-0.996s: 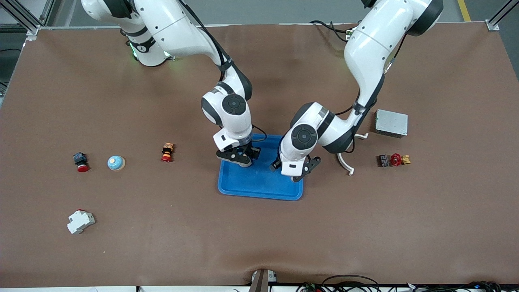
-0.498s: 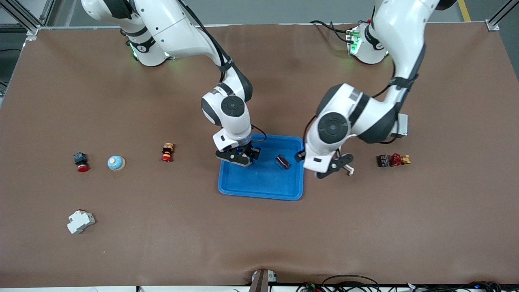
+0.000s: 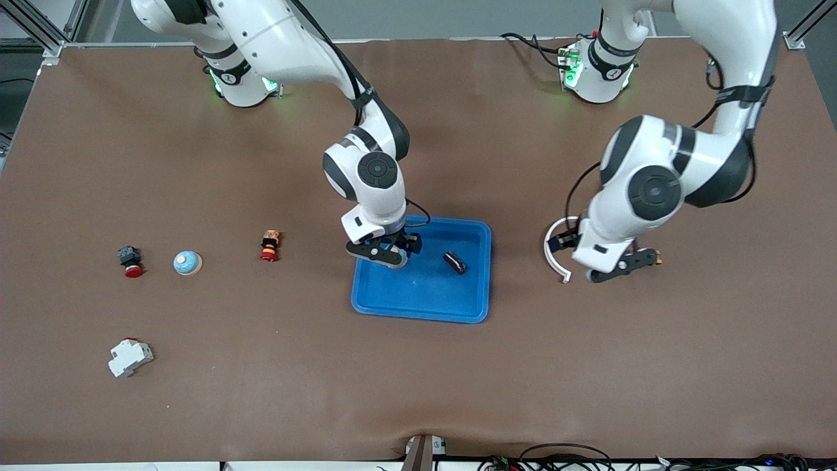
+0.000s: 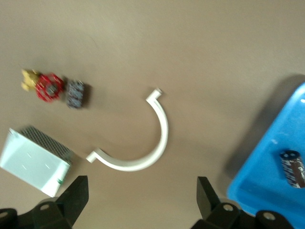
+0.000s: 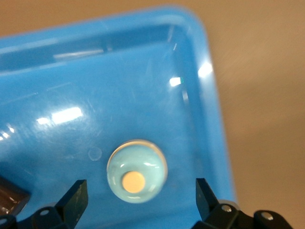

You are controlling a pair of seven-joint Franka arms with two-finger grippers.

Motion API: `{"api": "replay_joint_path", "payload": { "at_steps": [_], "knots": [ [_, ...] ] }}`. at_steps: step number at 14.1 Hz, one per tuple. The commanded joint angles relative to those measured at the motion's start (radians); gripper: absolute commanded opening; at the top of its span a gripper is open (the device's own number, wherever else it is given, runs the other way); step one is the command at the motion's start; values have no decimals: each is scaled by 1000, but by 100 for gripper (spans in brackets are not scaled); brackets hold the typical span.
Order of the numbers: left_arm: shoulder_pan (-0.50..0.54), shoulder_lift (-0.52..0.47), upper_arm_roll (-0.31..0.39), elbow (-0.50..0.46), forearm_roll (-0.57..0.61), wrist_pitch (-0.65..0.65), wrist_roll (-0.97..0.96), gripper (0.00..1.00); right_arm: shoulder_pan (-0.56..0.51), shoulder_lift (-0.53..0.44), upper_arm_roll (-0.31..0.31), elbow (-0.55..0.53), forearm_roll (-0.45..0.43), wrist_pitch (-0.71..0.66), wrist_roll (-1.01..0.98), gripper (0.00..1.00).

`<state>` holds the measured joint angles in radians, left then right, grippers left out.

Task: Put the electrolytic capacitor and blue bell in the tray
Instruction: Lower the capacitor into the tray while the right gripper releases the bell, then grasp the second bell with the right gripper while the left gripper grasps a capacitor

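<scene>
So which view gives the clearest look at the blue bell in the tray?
The right wrist view: the blue bell sits unobstructed on the tray floor, between the right gripper's open fingers. In the front view that gripper mostly hides it. The left wrist view doesn't show it.

A brown mat (image 3: 418,366) covers the whole table and shows soft creases, with a small bump at the edge nearest the front camera. Along that edge lie black cables (image 3: 562,458). Aluminium frame posts (image 3: 49,39) stand at the corners of the table by the robots' bases. Past the mat there is a grey floor (image 3: 458,16) with a yellow line (image 3: 749,16). The light is even and makes soft shadows.
</scene>
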<state>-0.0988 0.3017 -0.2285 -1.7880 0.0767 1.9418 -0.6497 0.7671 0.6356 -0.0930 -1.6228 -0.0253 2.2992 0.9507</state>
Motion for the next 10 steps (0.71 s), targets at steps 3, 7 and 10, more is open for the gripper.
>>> {"api": "replay_joint_path", "payload": {
  "at_steps": [3, 7, 10],
  "knots": [
    [155, -79, -8, -166, 87, 196, 220, 100, -237, -249, 13, -216, 13, -54, -486, 100],
    [200, -35, -3, -226, 110, 362, 231, 100, -448, -323, 13, -385, 13, 84, -904, 100],
    [202, -6, -6, -324, 204, 511, 229, 100, -610, -307, 15, -480, 15, 256, -1180, 100]
  ]
}}
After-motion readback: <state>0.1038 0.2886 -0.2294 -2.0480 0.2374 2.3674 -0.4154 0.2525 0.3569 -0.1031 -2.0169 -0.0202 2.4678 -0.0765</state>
